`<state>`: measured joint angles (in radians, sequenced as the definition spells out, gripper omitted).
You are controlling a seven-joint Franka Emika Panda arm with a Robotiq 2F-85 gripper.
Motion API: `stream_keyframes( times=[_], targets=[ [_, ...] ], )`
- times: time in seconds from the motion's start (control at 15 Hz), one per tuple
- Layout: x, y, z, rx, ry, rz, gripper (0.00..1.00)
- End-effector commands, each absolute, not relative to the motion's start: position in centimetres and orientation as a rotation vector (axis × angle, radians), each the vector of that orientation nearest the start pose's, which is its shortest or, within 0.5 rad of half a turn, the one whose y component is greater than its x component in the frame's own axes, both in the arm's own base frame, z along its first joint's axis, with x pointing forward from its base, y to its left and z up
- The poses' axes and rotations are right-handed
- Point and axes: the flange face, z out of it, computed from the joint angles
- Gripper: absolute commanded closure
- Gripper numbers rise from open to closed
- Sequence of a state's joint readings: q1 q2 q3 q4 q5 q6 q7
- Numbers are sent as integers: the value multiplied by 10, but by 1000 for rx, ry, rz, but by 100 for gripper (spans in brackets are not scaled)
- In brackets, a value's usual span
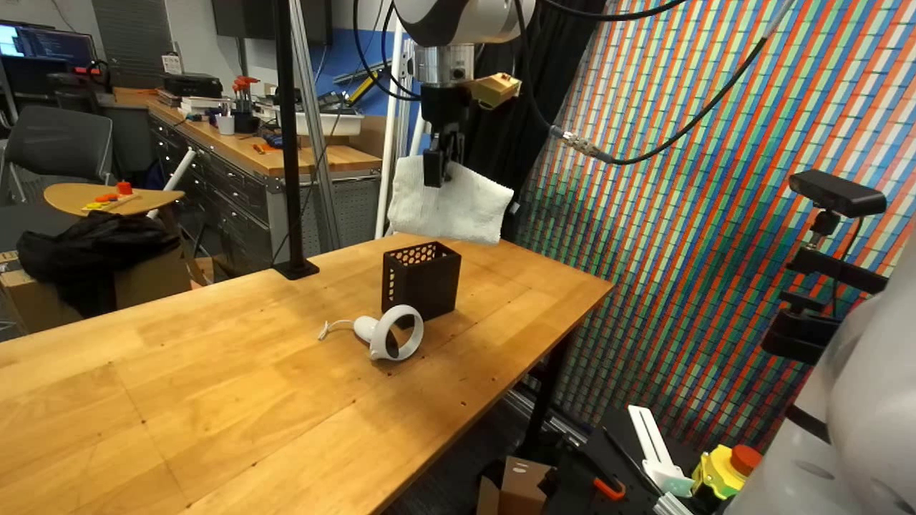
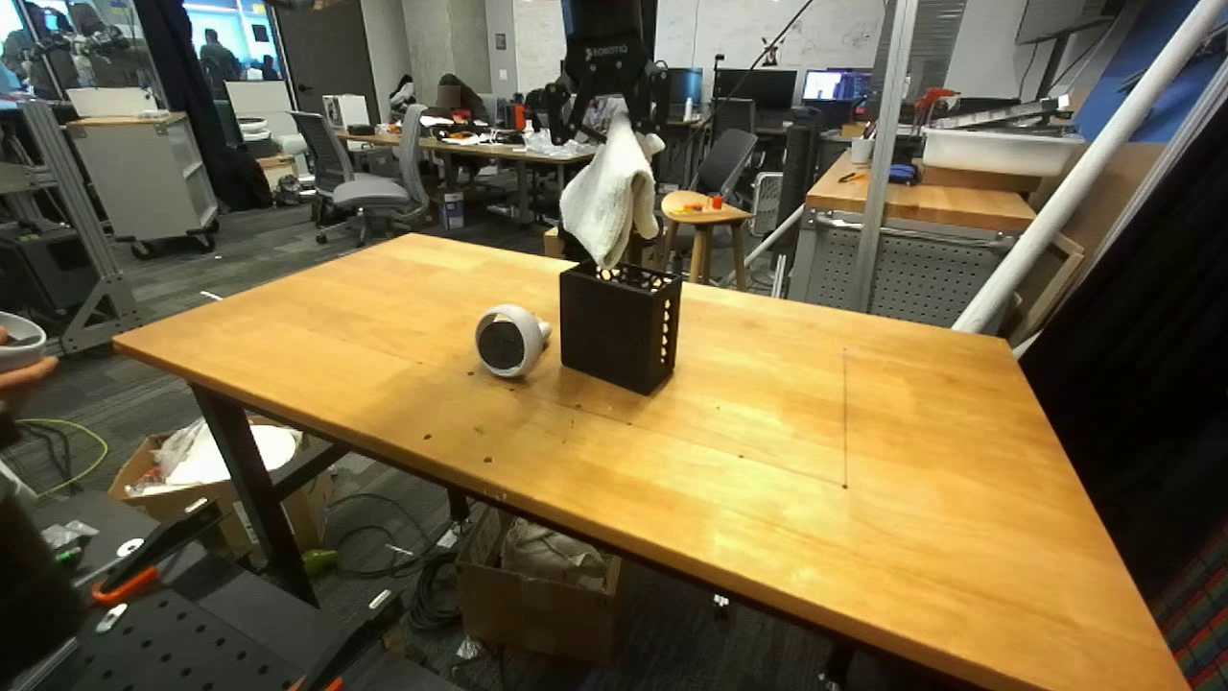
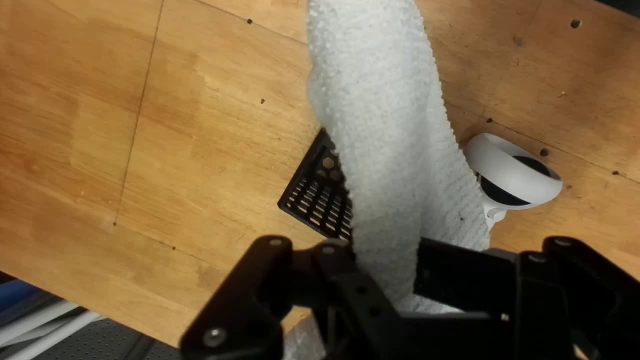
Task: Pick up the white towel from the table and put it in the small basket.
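The white towel hangs folded from my gripper in the air, in both exterior views point(image 1: 465, 204) point(image 2: 604, 202). My gripper point(image 1: 438, 172) is shut on the towel's upper part; it also shows in an exterior view point(image 2: 611, 130) and in the wrist view point(image 3: 385, 280). The small black basket stands upright on the table in both exterior views point(image 1: 429, 290) point(image 2: 614, 331). The towel's lower tip overlaps the basket's top opening in an exterior view. In the wrist view, the towel point(image 3: 385, 130) covers much of the basket point(image 3: 301, 170), leaving one corner with its honeycomb floor visible.
A white ring-shaped controller lies on the table beside the basket, in both exterior views point(image 1: 401, 336) point(image 2: 508, 341) and in the wrist view point(image 3: 520, 175). A black post point(image 1: 290, 143) stands at the edge of the wooden table point(image 1: 236, 400). A colourful striped curtain point(image 1: 715, 214) hangs beyond the table.
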<state>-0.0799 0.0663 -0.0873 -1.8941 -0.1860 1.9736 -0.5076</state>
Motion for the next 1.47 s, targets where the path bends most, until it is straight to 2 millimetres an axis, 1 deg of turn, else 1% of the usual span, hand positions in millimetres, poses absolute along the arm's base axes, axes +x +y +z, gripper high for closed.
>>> stream_keyframes(
  times=[0.0, 0.13, 0.47, 0.6, 0.8, 1.0, 1.4],
  targets=[
    [588, -115, 475, -3218, -694, 21, 100],
    [595, -115, 470, -3195, -655, 1, 100],
    [617, -101, 453, -3158, -598, -1, 100],
    [622, -97, 444, -3169, -561, 21, 100],
    [626, -99, 429, -3201, -463, 60, 100],
    [625, -105, 415, -3221, -346, 78, 100],
    [630, -111, 396, -3248, -176, 59, 100]
  ],
)
